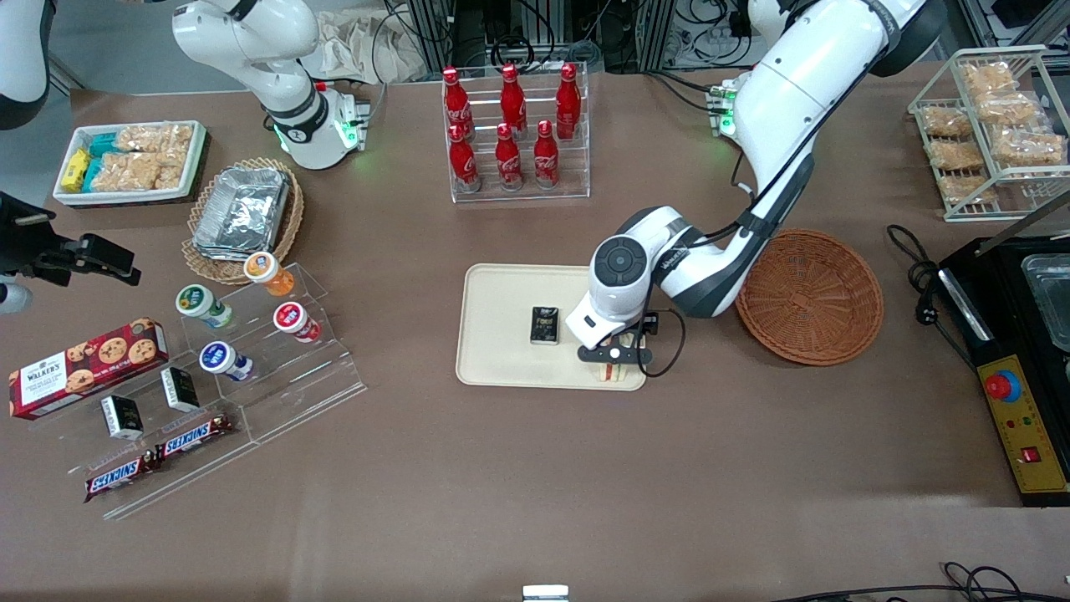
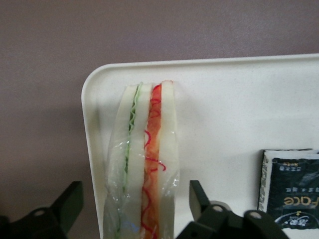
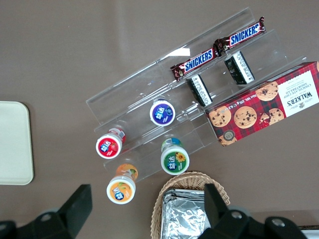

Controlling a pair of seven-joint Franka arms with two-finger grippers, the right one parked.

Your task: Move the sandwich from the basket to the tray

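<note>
The sandwich (image 2: 144, 159), white bread with green and red-orange filling in clear wrap, stands on edge on the cream tray (image 2: 224, 99), at the tray corner nearest the front camera toward the working arm's end. The gripper (image 2: 134, 194) is open and straddles it, with a gap between each finger and the bread. In the front view the gripper (image 1: 614, 361) hangs low over that tray (image 1: 501, 334) corner and mostly hides the sandwich (image 1: 614, 375). The reddish-brown basket (image 1: 809, 297) sits empty beside the tray, toward the working arm's end.
A small black packet (image 1: 545, 325) lies on the tray near the gripper. A rack of red bottles (image 1: 518, 134) stands farther from the camera. A clear stand with cups and snacks (image 1: 251, 351) lies toward the parked arm's end. A black machine (image 1: 1020, 351) sits at the working arm's end.
</note>
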